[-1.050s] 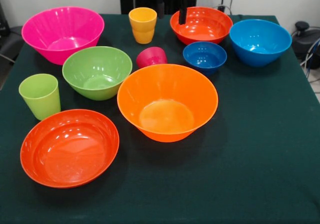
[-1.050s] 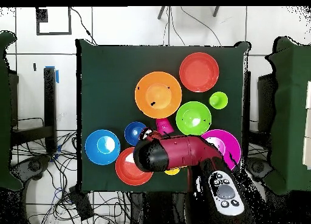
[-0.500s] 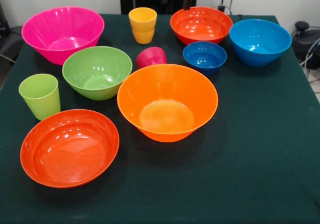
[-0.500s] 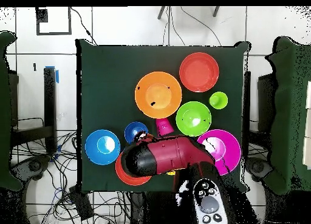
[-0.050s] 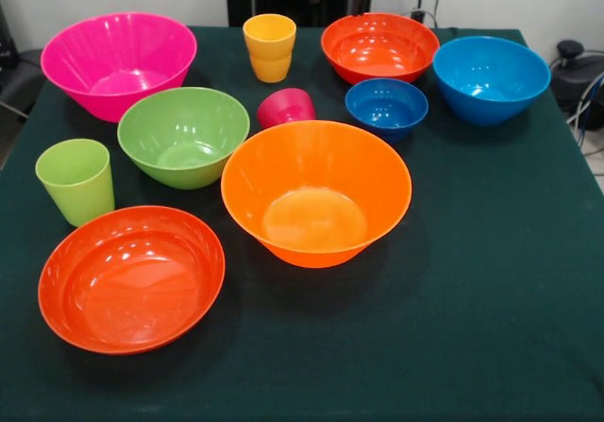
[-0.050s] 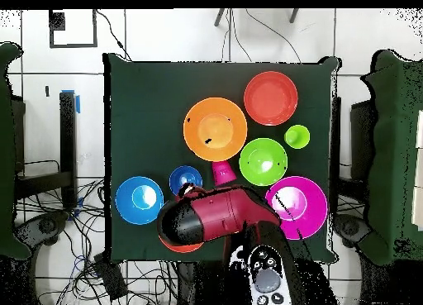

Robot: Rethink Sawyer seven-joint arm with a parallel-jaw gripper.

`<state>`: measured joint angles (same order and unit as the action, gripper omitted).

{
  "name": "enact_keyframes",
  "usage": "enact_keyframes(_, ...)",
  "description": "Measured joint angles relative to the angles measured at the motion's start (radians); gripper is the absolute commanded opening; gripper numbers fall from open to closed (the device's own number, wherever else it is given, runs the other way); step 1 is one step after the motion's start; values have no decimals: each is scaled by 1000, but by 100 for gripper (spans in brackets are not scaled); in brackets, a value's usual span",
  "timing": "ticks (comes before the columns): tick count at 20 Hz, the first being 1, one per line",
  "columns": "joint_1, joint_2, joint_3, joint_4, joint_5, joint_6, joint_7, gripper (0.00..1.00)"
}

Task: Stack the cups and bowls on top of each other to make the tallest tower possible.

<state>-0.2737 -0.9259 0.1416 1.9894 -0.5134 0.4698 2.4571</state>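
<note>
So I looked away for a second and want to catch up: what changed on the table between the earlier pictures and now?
Only the arm moved. In the front view its gripper hung over the far red-orange bowl and has since risen out of sight. From overhead, the arm swung back toward the table's edge over that bowl. Nothing was picked up or let go. All the bowls and the three cups sit where they were, with no stacking begun.

Glossy smooth plastic bowls (image 5: 316, 191) and cups (image 5: 270, 46) on a matt dark-green cloth (image 5: 491, 280).

A robotics lab: cloth-covered table (image 6: 149, 111), loose cables (image 6: 74, 269) on a tiled floor (image 6: 165, 37).
</note>
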Motion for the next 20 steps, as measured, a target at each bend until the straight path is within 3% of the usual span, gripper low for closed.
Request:
enact_keyframes(10,75,0,-109,-39,-66,30,0,100)
enact_keyframes(20,98,36,-167,-65,-78,30,0,100)
